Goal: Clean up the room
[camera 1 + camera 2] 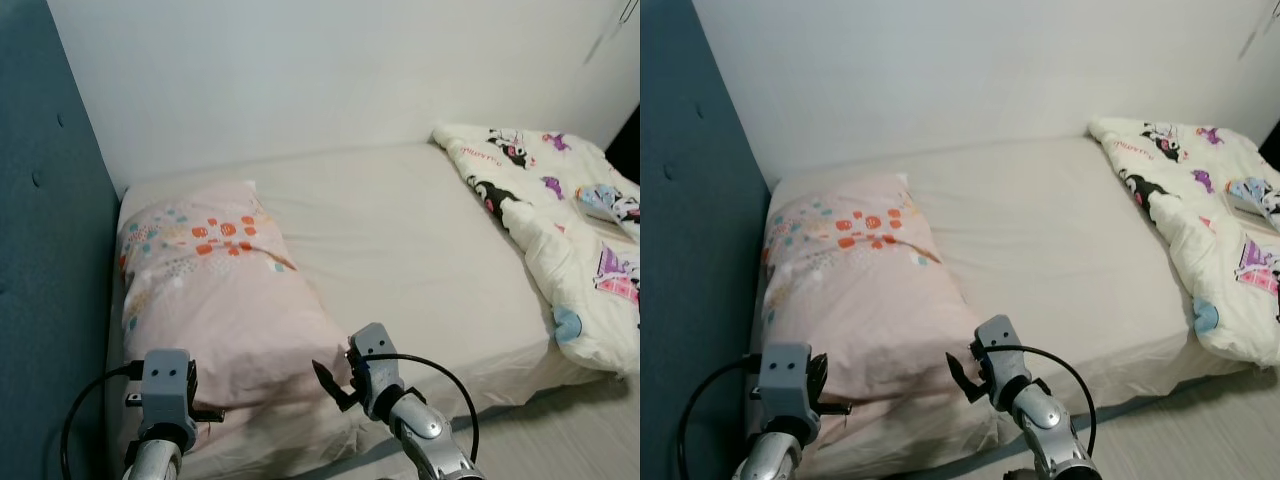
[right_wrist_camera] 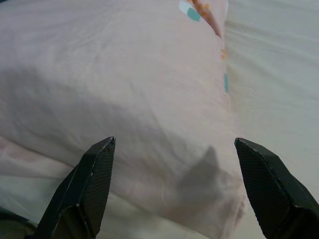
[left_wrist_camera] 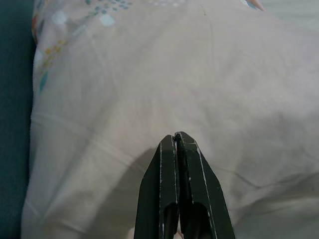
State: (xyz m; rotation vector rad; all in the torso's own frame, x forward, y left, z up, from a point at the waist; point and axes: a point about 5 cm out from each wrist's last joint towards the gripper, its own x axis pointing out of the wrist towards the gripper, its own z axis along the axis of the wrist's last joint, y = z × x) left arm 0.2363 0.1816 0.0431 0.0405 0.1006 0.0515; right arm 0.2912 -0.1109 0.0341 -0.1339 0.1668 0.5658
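My right jaws [image 1: 335, 385] are spread wide at the pillow's [image 1: 215, 290] near corner; my left jaws [image 3: 177, 142] are pressed together, empty, beside it. The pillow lies crosswise on the bed [image 1: 400, 240], blanket [image 1: 560, 230] heaped far right.

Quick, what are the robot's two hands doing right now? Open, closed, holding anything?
Left hand: closed, holding nothing, just above the pink pillow.
Right hand: wide open, empty, facing the pillow's near end.

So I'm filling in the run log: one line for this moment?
left pincer: shut, over pale pink patterned pillow | right pincer: open, at pillow's near corner | cartoon-print white duvet: bunched at bed's far end
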